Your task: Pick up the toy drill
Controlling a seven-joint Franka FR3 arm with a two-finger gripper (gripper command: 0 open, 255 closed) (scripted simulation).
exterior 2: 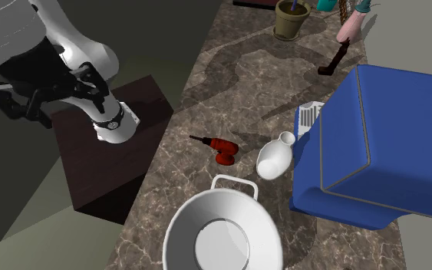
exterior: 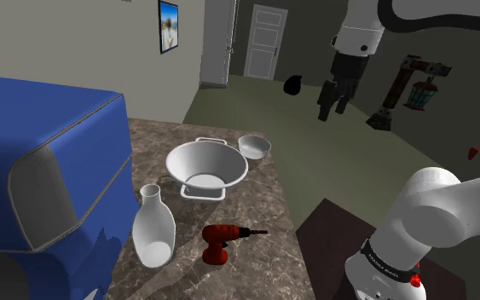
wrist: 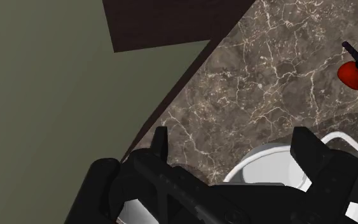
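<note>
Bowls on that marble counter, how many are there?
2. The large white bowl with handles sits on the counter, past the red toy drill; the small bowl stands just beyond it, toward the far end. The blue box could hide more.

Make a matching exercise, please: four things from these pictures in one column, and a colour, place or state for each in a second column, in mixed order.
1. toy drill
2. vase
3. big bowl
4. end effector

A. open, up above the counter, holding nothing
B. white, with loop handles
C. red, on the marble counter
D. white, narrow neck, next to the blue box

Pairs: 1-C, 2-D, 3-B, 4-A.
</note>
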